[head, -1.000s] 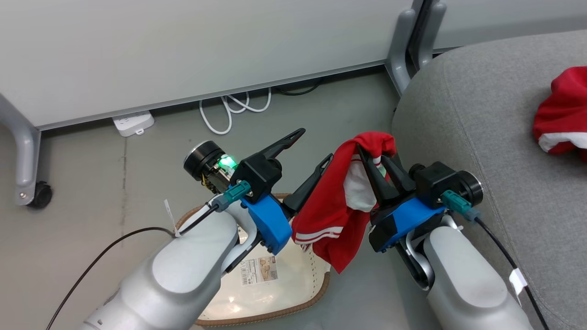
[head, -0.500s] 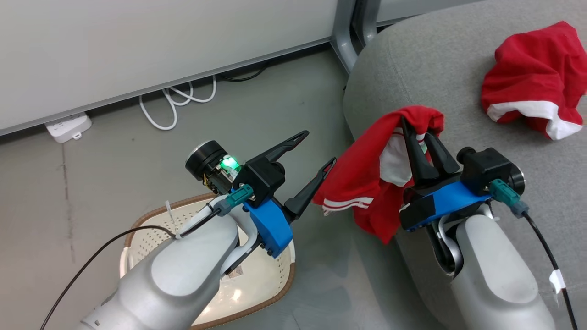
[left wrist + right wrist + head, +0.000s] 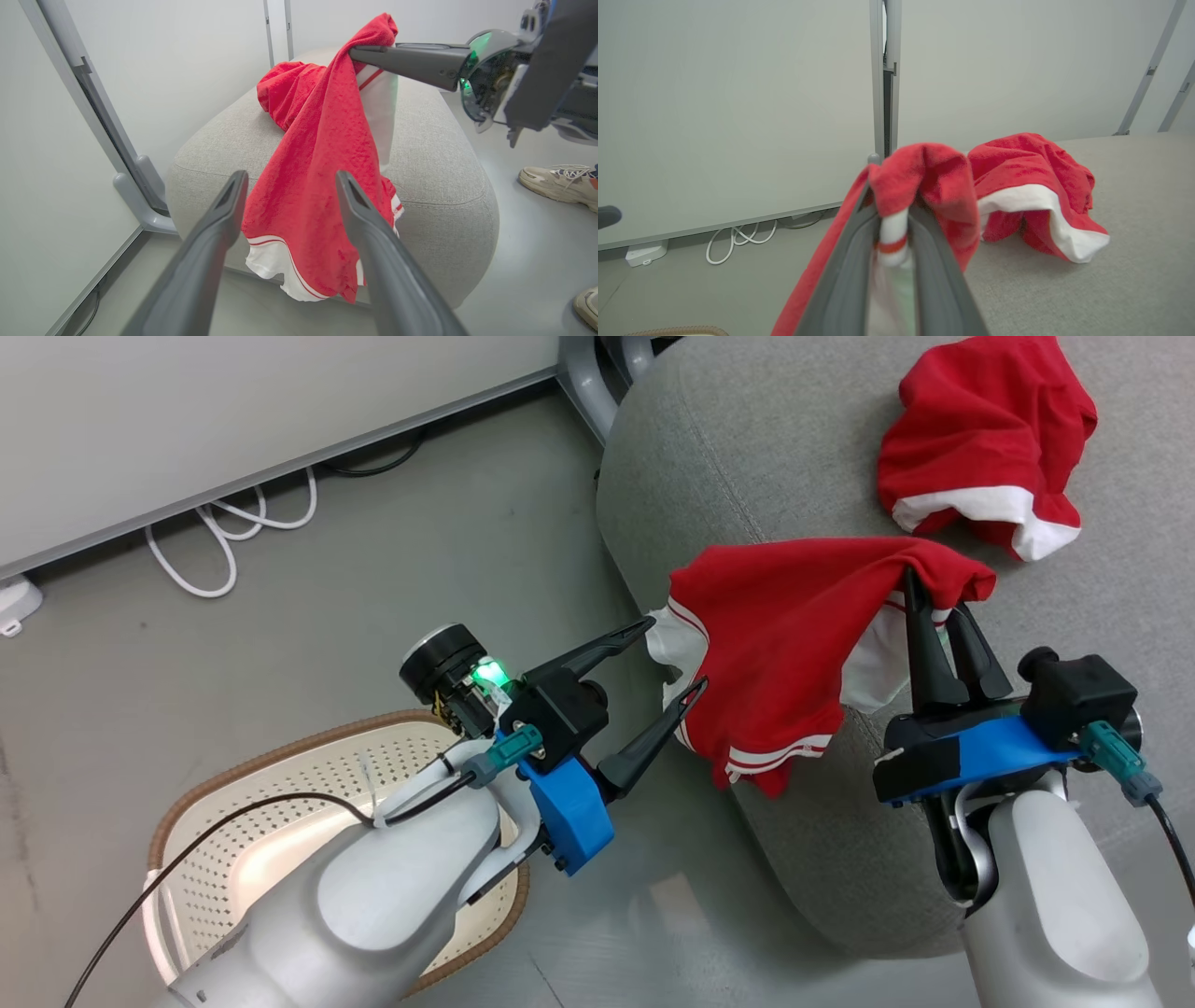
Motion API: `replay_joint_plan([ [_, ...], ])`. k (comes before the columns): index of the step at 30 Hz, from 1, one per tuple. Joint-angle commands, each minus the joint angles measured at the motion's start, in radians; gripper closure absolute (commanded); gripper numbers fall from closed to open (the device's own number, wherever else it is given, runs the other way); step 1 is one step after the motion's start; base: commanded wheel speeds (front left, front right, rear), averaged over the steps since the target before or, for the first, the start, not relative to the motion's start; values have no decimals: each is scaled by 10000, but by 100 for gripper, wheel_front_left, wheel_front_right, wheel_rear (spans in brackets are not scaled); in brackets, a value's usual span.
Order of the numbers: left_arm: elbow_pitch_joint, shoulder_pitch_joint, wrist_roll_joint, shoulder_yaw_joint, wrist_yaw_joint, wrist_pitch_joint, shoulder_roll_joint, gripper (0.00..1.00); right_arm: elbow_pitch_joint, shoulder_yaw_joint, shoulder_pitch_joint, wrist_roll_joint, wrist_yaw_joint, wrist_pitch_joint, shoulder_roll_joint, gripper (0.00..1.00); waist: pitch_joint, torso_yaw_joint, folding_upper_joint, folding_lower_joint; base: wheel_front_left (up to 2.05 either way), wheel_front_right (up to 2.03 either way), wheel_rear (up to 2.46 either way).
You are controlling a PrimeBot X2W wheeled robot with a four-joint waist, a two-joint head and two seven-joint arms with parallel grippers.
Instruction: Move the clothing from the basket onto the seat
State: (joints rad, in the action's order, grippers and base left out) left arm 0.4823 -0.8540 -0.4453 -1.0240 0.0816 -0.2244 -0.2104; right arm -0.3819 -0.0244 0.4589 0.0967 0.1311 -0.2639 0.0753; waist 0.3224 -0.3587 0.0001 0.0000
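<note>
Right gripper [image 3: 930,593]: fingers drawn narrow, clamped on a fold of a red garment [image 3: 775,625] with white trim. The garment hangs from the fingertips, raised over the near edge of the grey seat [image 3: 747,448], and its striped hem falls down the seat's side toward the floor. Whether the cloth rests on the cushion cannot be confirmed. Left gripper [image 3: 675,653]: spread wide, holding nothing, tips just beside the garment's hem. In the left wrist view the hem shows between its two fingers [image 3: 219,228], but beyond them. Second garment [image 3: 980,439]: lying crumpled on the seat top, farther in, apart from the held one. Basket [image 3: 224,831]: on the floor beneath the left arm, apart from the seat. A pale shoe [image 3: 556,182] stands on the floor beside the seat.
</note>
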Motion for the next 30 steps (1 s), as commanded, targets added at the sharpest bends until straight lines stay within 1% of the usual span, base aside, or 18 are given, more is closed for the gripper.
replay_joint_plan([
  [1, -48, -34, 27, -32, 0, 31, -95, 0, 73, 85, -138, 40, -7, -6, -52, 100, 158, -224, -1, 0, 0, 0, 0],
  [6, -188, -40, 46, -155, 4, 163, -173, 0, 202, 319, -388, 88, -7, -6, -135, 100, 297, -523, -1, 0, 0, 0, 0],
  [11, -236, -37, 22, -235, -29, 175, -182, 0, 270, 387, -549, 56, -7, -6, -180, 100, 343, -642, -1, 0, 0, 0, 0],
  [16, -222, -19, -49, -282, -28, 140, -154, 0, 276, 423, -597, -26, -7, -6, -214, 100, 310, -620, -1, 0, 0, 0, 0],
  [22, -239, -78, -105, -273, -57, 101, -168, 0, 458, 522, -179, -47, -7, -6, -223, 100, 365, -486, -1, 0, 0, 0, 0],
  [27, -310, -174, -143, -229, -113, 93, -270, 0, 790, 585, 732, -63, -7, -7, 113, 100, 592, -374, -1, 0, 0, 0, 0],
  [29, -363, -244, -122, -234, -137, 123, -305, 0, 924, 636, 1202, -99, -7, -7, 382, 100, 731, -339, -1, 0, 0, 0, 0],
  [30, -363, -244, -122, -234, -137, 123, -305, 0, 924, 636, 1202, -99, -7, -7, 382, 100, 731, -339, -1, 0, 0, 0, 0],
])
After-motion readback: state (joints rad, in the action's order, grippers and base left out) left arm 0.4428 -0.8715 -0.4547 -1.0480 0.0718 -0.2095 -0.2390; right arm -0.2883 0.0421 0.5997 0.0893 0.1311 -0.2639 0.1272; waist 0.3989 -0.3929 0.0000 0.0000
